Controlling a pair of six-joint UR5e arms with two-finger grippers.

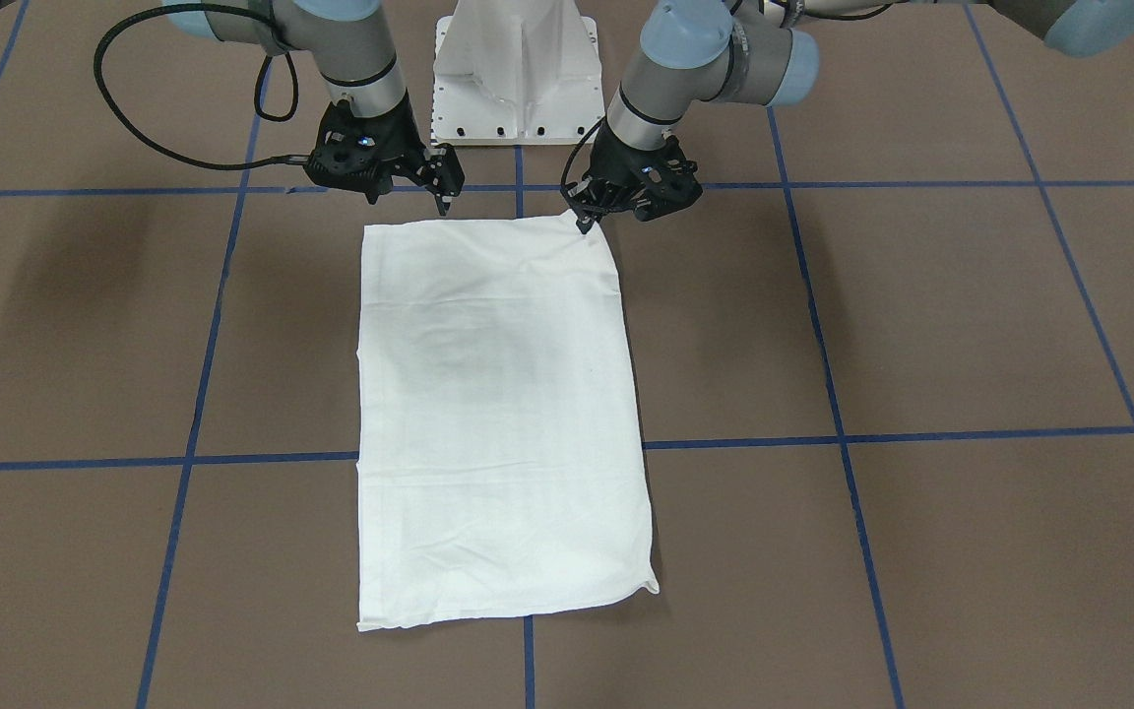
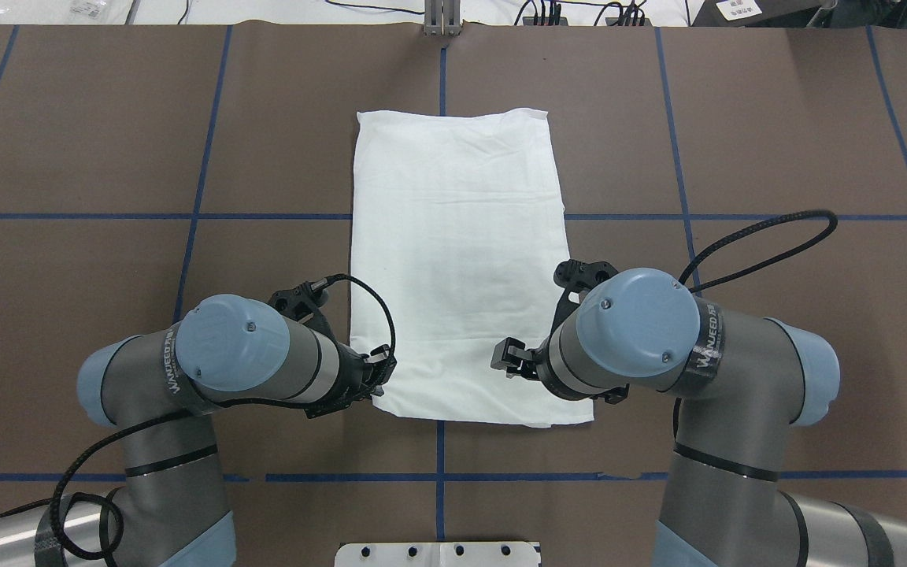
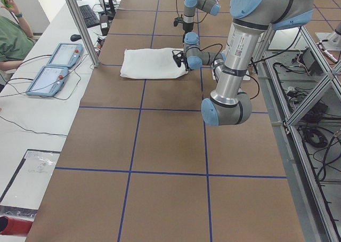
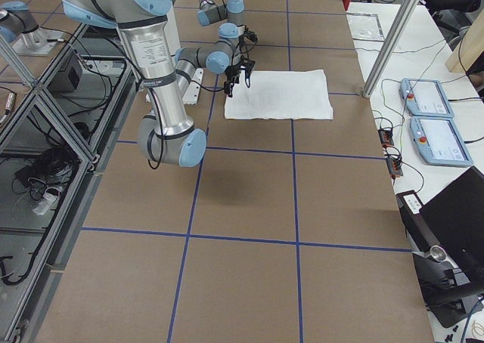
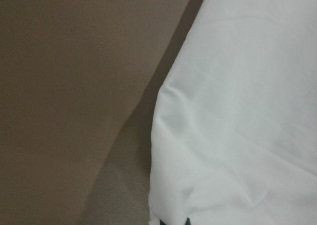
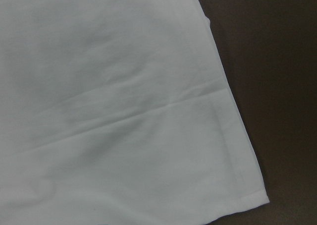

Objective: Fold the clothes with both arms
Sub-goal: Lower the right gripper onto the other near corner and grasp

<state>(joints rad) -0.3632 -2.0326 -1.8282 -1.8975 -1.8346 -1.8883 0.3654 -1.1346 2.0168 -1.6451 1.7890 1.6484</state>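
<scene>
The left jaws are clenched on the cloth (image 1: 498,414) at one of its corners nearest the robot, and that corner is drawn up into a small peak. The right jaws are open; they are poised just above the same robot-side edge. The cloth is laid out as a long white rectangle, flat on the brown desk (image 1: 921,325). The left arm (image 1: 685,69) and right arm (image 1: 350,49) are bent in from either side of a white base (image 1: 518,69).
</scene>
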